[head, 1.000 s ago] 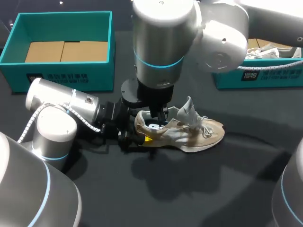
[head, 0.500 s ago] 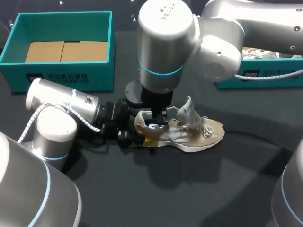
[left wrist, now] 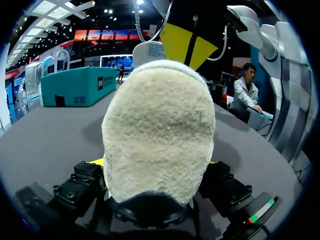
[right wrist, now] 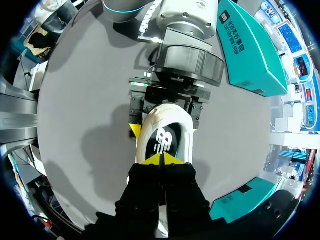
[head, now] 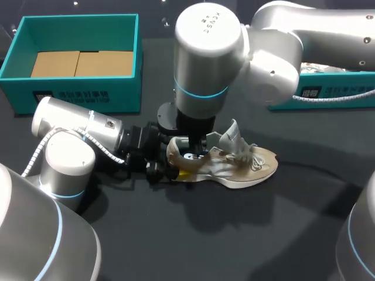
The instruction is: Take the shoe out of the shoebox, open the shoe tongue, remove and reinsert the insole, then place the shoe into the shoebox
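At far left the teal shoebox [head: 82, 96] holds no shoe, so I judge that step done. My left gripper [left wrist: 156, 167] clamps the heel of the shoe [head: 240, 167], which lies on the table mid-view with its tongue [head: 233, 136] raised. My right gripper [right wrist: 161, 159], tips pressed together, sits at the insole [right wrist: 162, 142], which looks back in. Boxing is left.
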`<state>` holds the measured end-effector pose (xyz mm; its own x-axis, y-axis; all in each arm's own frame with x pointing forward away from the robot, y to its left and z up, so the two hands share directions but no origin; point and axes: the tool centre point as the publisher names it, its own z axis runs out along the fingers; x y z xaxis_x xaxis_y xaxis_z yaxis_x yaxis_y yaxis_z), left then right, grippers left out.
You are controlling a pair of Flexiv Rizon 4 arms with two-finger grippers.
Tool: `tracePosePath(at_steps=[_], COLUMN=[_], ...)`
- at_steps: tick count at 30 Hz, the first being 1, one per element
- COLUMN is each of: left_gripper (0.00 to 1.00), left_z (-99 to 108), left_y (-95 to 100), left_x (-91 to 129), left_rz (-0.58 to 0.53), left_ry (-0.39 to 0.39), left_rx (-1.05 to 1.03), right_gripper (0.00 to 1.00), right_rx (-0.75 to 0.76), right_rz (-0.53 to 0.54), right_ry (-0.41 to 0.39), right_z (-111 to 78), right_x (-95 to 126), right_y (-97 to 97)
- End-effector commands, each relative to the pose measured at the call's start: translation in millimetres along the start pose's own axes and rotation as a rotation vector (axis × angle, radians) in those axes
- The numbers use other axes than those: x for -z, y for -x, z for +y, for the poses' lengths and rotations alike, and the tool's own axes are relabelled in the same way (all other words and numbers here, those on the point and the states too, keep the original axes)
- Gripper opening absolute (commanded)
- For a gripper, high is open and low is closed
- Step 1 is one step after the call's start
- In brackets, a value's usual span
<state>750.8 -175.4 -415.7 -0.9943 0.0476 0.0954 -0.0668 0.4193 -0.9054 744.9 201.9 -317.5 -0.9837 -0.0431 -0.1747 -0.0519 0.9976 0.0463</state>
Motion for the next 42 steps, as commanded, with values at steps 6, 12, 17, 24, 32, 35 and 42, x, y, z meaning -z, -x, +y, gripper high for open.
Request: tracePosePath(at_steps=[6, 12, 17, 24, 32, 35, 42], left_gripper=[0.0, 0.0, 0.0, 0.0, 0.0, 0.0, 0.0], left_z=[3, 3, 3, 3, 3, 3, 3], left_y=[-0.4, -0.4, -0.4, -0.4, -0.4, -0.4, -0.4], left_x=[-3, -3, -3, -3, -3, -3, -3], left_rz=[0.001, 0.001, 0.001, 0.001, 0.001, 0.001, 0.001], left_ry=[0.002, 0.002, 0.002, 0.002, 0.002, 0.002, 0.002], left_rx=[0.0, 0.0, 0.0, 0.0, 0.0, 0.0, 0.0], right_gripper=[0.0, 0.0, 0.0, 0.0, 0.27, 0.37, 0.39], right_rx=[-0.005, -0.031, -0.093, -0.147, -0.193, -0.2, -0.198], right_rz=[0.001, -0.003, -0.006, -0.002, 0.021, 0.034, 0.093], right_ry=[-0.013, -0.025, -0.04, -0.048, -0.05, -0.051, -0.039], right_z=[2.9, -11.3, -29.0, -52.7, -72.0, -73.6, -69.6], right_x=[-35, -51, -65, -68, -71, -75, -90], right_y=[3.4, 5.9, 7.2, 4.2, 4.6, 5.7, 4.8])
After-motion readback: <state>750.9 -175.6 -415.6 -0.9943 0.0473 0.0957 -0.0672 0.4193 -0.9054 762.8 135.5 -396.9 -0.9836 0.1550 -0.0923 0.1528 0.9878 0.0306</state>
